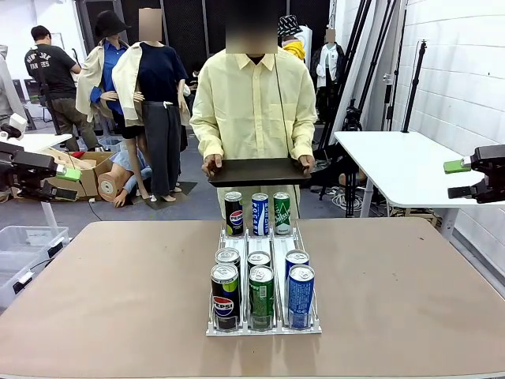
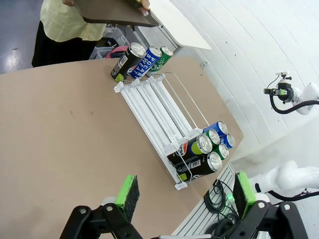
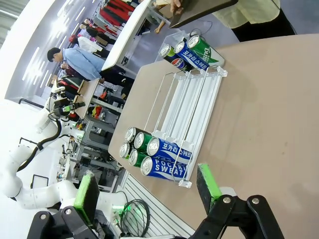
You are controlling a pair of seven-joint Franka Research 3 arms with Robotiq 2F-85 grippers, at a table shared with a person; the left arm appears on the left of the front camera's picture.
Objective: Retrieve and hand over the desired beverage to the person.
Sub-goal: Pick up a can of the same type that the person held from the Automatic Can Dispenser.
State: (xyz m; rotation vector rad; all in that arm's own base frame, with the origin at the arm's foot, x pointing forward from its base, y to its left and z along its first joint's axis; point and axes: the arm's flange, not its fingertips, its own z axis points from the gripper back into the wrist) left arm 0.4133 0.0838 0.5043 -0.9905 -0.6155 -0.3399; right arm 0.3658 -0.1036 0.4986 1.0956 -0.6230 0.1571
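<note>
My left gripper [image 2: 185, 193] and right gripper [image 3: 148, 191] gape open, flanking the can rack [image 2: 154, 112]. The person [image 1: 252, 103] holds a tray [image 1: 256, 171] beyond it.

The right gripper [image 3: 148, 191] points out over a tan surface [image 3: 269, 124], its jaws wide apart and its green pads [image 3: 207, 183] facing each other. On the surface lies a clear three-lane can rack [image 3: 192, 94], running from near to far. Six cans [image 3: 152, 152] crowd its near end, two per lane: dark cans on the left, green in the middle, blue Pocari Sweat on the right. Three cans [image 3: 187, 51] stand at the far end: Pepsi, blue and green. Beyond them, the person [image 3: 249, 12] in a pale-yellow shirt holds a dark tray [image 3: 199, 11] over the surface's far edge.
</note>
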